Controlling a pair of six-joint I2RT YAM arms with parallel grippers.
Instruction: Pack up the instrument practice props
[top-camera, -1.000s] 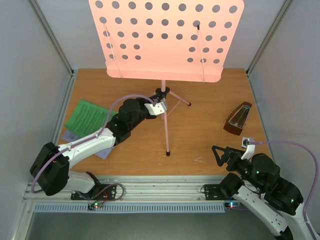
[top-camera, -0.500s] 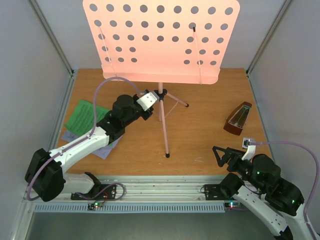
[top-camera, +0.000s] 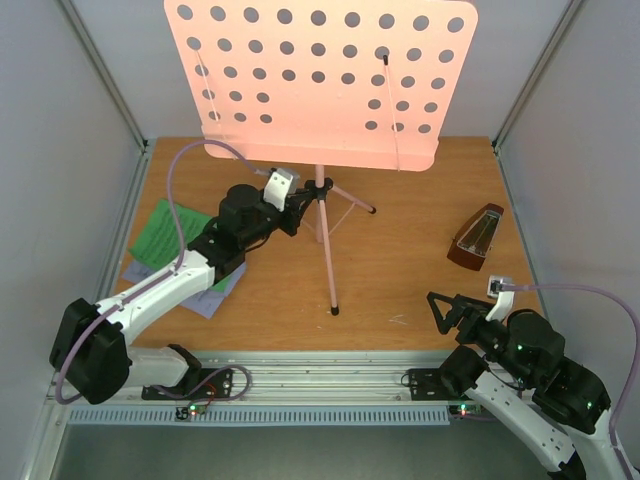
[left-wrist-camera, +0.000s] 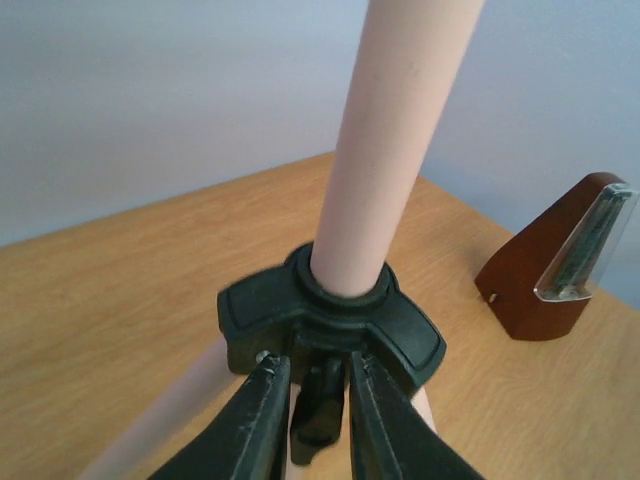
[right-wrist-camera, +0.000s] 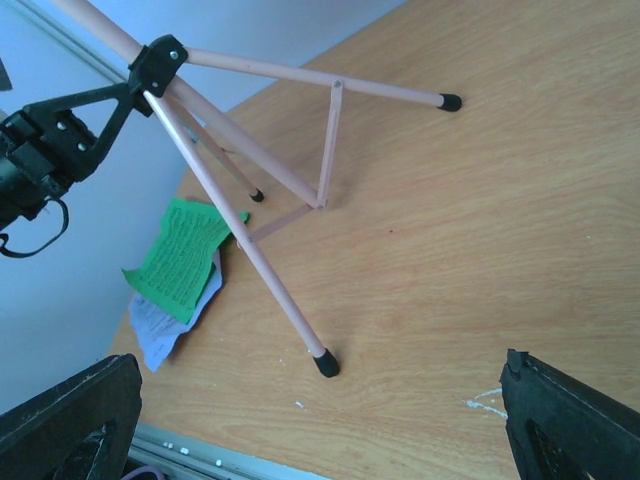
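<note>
- Left tool (left-wrist-camera: 315, 365): one of two; its two fingers (left-wrist-camera: 258, 425) are clenched, with only a narrow gap, on a small black tab under the black hub (left-wrist-camera: 400, 335) of the pink music stand (top-camera: 310, 140); the tool reaches the hub from the left side.
- Pink music stand: one; upright at the centre of the wooden surface (top-camera: 400, 270); one pole, three thin legs with black tips, and one hole-perforated desk tilted towards the overhead camera.
- Music sheets (top-camera: 172, 232): one green printed sheet on top of pale sheets whose number cannot be told; all lie flat at the left side of the surface, beside the left arm and apart from the stand's legs.
- Metronome (top-camera: 478, 238): one; reddish-brown pyramid with clear front cover; upright at the right side of the surface, well apart from the stand.
- Right tool (top-camera: 437, 312): the second; fingers spread wide, grasping nothing; held above the near right part of the surface, near the metronome but not touching it.
</note>
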